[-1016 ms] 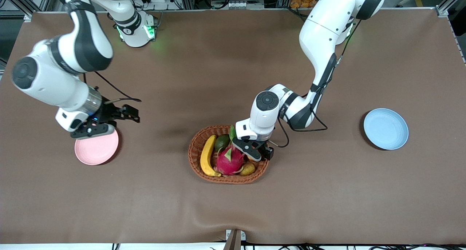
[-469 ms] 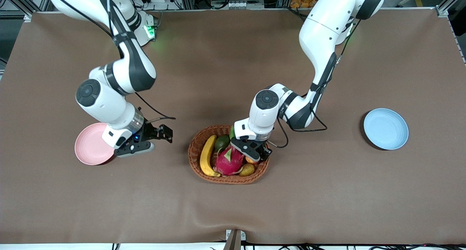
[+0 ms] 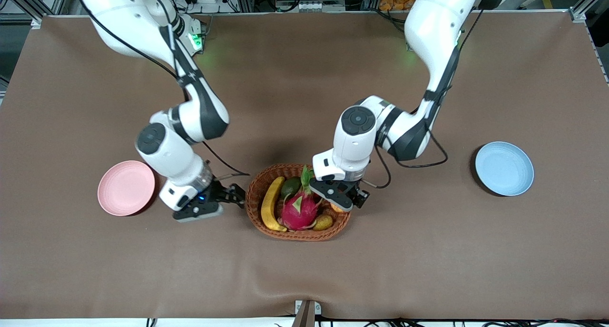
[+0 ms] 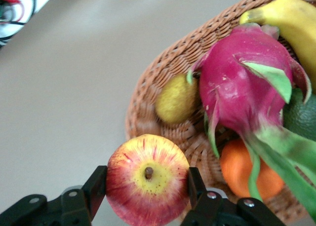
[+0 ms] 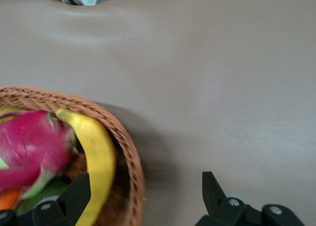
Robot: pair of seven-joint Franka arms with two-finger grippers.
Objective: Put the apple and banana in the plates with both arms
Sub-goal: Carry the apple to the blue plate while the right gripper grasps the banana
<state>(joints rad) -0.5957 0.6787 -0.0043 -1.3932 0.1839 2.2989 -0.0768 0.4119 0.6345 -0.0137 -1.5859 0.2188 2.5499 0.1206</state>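
Here the left gripper [image 4: 147, 199] pinches the apple [image 4: 147, 178] above the basket [image 3: 299, 233] rim; the right gripper [image 5: 145, 196], jaws spread, hovers beside the basket where the banana [image 3: 270, 203] lies

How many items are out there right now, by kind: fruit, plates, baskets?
Fruit: 6 — apple in the left claw, banana, dragon fruit, orange, pear, avocado
Plates: 2 — pink plate, blue plate
Baskets: 1 — wicker basket
Total: 9

Brown table [image 3: 304, 270]: pink plate [image 3: 124, 189], wicker basket [image 3: 299, 234], blue plate [image 3: 504, 168].
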